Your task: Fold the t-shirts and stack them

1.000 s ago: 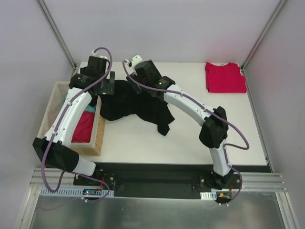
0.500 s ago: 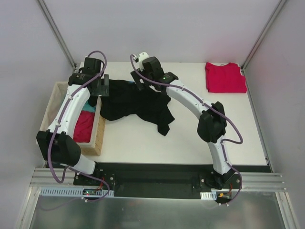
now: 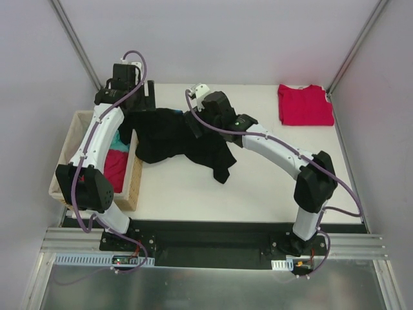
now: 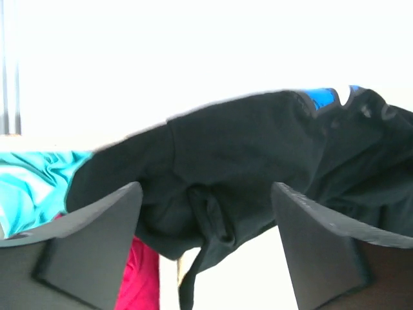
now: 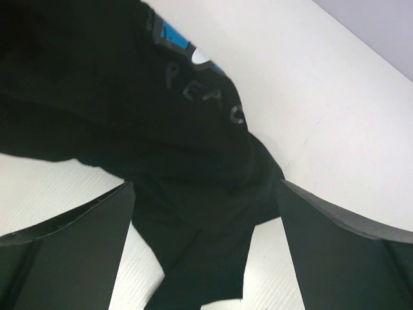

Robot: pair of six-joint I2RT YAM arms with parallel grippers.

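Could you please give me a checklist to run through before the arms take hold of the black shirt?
1. Jaws of left gripper open: ok, wide apart.
2. Jaws of right gripper open: ok, above the black t-shirt.
3. Flatness of black t-shirt: not ok, bunched up.
4. Gap between black t-shirt and basket: not ok, its left edge hangs over the rim.
5. Folded red t-shirt out of the way: ok, far right corner of the table.

The left end effector (image 4: 206, 190) has drawn back from the black t-shirt's (image 3: 181, 139) left edge toward the worktop's (image 3: 271, 187) far left corner, the right end effector (image 5: 206, 187) is still above the shirt's far edge, and the shirt's left corner now reaches the basket (image 3: 132, 187).
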